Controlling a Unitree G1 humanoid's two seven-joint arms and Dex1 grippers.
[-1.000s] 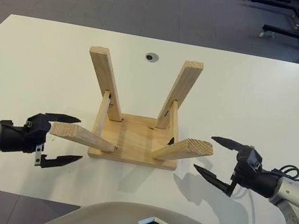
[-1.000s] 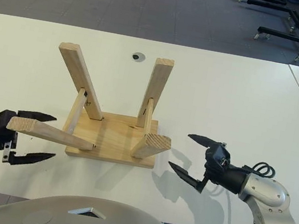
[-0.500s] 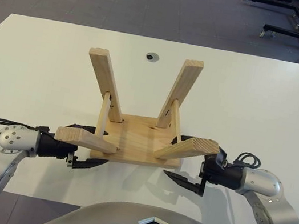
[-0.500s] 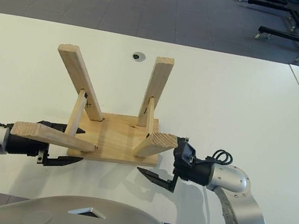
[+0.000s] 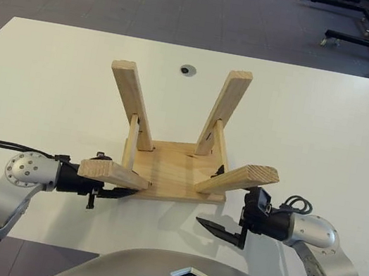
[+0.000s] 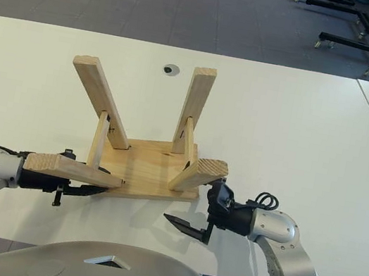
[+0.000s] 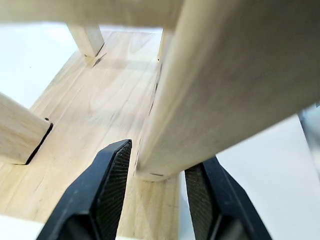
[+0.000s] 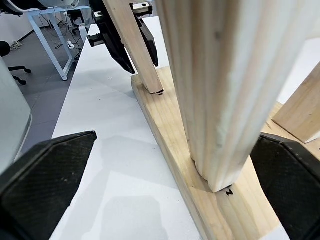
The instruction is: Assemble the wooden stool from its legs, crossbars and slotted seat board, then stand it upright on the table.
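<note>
Stool [image 5: 171, 171] lies inverted near the front of the white tabletop [image 5: 314, 132], seat board flat down and four legs pointing up and splayed outward. All parts are pale, unfinished wood with visible grain: rectangular board, flat plank legs, thin square crossbars [image 5: 131, 141]. Each leg foot sits in a slot in the board, with a dark outline at the joint.

Left end effector [image 5: 112, 190] is at the base of the near-left leg [image 5: 110, 172]; I cannot tell whether it is clamped. Right end effector [image 5: 221, 207] is spread wide, black fingers [image 8: 45, 175] either side of the near-right leg [image 5: 238, 180], not touching it.

A round dark grommet [image 5: 187, 70] sits beyond the stool.
</note>
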